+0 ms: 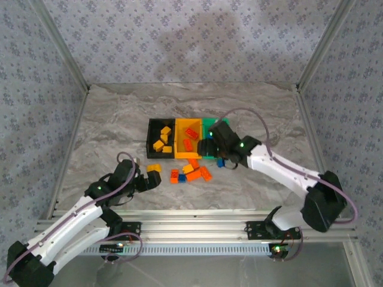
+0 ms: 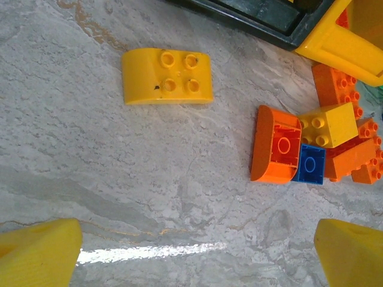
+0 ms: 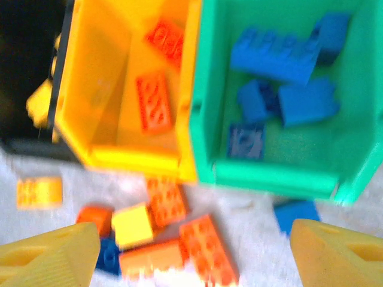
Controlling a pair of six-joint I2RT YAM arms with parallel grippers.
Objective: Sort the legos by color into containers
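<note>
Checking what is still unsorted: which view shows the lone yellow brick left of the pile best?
Left wrist: the yellow brick is large and sharp, studs up. Top external shows it small; right wrist shows it blurred.

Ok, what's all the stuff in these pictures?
black bin: one, black, row's left end
yellow-orange bin: one, yellow-orange, middle
green bin: one, green, right end
binned yellow bricks: about four, yellow, black bin
binned orange bricks: two, orange, middle bin
binned blue bricks: about five, blue, green bin
loose yellow bricks: two, yellow, one alone, one in pile
loose orange bricks: about five, orange, pile before bins
loose blue bricks: two, blue, one in pile, one by green bin
table: one, grey marble, under everything
left claw: one, yellow fingers, open over table
right claw: one, yellow fingers, open near green bin
</note>
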